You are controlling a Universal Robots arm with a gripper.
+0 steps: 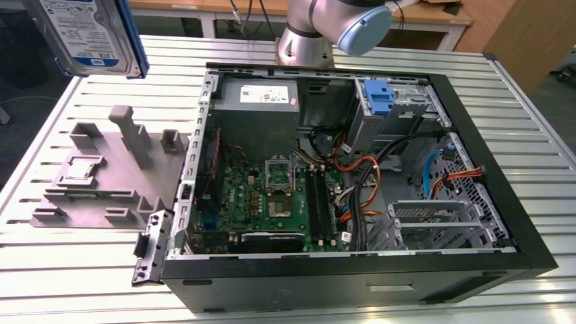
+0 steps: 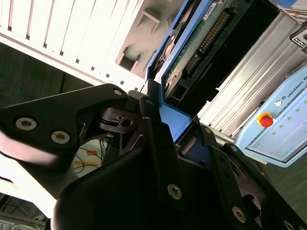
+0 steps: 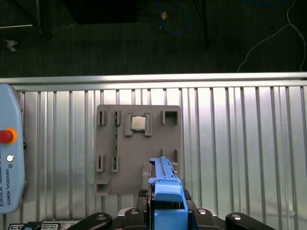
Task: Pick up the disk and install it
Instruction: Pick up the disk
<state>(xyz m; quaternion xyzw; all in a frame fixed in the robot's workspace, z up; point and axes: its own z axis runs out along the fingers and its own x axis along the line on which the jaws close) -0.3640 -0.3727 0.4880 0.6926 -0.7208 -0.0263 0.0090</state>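
We see a ribbed silver aluminium tabletop (image 1: 81, 283), brightly lit; beyond it a light wooden bench with white legs (image 1: 207, 8), a brown wooden cabinet panel (image 1: 527, 34), and dark floor (image 3: 120, 43) below.

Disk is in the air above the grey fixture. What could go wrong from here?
The pincer seems to grip the disk at one end, on its blue rail, so it may tilt or slip. Inside the computer case, orange cables lie loose beside the drive cages and could snag the disk.
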